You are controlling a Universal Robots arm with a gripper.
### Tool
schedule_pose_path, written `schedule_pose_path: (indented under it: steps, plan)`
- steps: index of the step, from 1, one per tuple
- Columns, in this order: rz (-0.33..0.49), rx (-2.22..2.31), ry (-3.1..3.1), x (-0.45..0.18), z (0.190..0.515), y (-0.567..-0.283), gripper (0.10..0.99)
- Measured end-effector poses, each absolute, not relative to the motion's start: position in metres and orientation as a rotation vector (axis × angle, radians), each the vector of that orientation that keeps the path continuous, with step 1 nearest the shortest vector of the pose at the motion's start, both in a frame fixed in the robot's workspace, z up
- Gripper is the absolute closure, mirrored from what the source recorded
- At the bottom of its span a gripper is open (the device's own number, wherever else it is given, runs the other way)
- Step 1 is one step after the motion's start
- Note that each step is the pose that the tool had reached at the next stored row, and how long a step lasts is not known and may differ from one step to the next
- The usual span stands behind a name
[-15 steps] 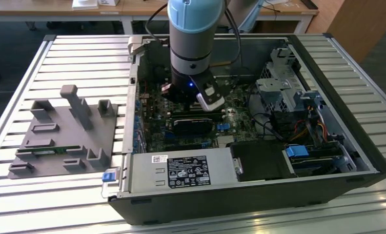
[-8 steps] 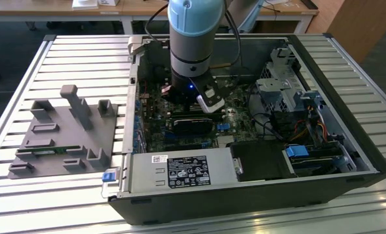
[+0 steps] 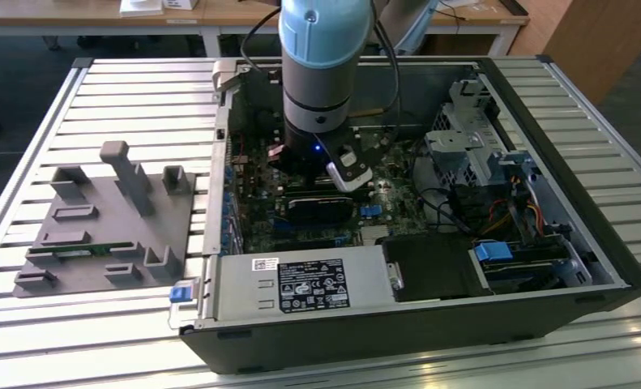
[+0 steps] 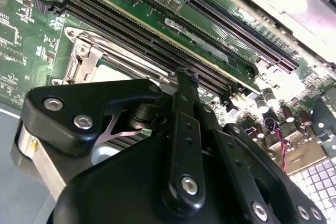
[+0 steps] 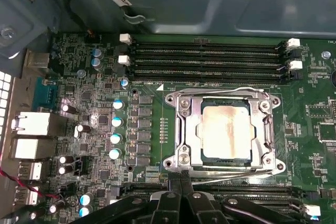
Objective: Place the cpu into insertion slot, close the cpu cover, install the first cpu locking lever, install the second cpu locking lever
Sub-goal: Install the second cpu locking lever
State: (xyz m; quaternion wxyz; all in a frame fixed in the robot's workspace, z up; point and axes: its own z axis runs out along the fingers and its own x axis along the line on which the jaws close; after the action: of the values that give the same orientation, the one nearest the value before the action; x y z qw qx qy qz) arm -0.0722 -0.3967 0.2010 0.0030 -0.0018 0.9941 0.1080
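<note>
In the first wrist view the cpu [image 5: 226, 130] lies flat in the insertion slot [image 5: 176, 162], its pale metal top showing through the window of the cpu cover [image 5: 195, 129], which is down over it. One wire locking lever [image 5: 220, 89] runs along the socket's edge nearest the white-clipped memory slots. The other lever [image 5: 236, 176] lies along the opposite edge, its end reaching toward my gripper [image 5: 181, 186]. The fingers are shut together right at that socket edge; whether they touch the lever I cannot tell. In the second wrist view my gripper [image 4: 185, 80] stands over the socket's rim [image 4: 84, 56].
Memory slots [image 5: 210, 59] with white clips flank the socket, and capacitors [image 5: 116, 121] stand beside it. The arm [image 3: 318, 73] reaches down into the open computer case [image 3: 579, 211]. A power supply [image 3: 298, 284] and drive cage [image 3: 472, 138] crowd the board. A grey fixture [image 3: 104, 219] lies at the exterior view's left.
</note>
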Motion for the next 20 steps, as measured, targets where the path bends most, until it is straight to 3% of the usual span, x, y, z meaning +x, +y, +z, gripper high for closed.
schedule_pose_path:
  steps: [20]
  plan:
    - [0.448, -0.006, 3.103, -0.0742, 0.1907, -0.3987, 0.980]
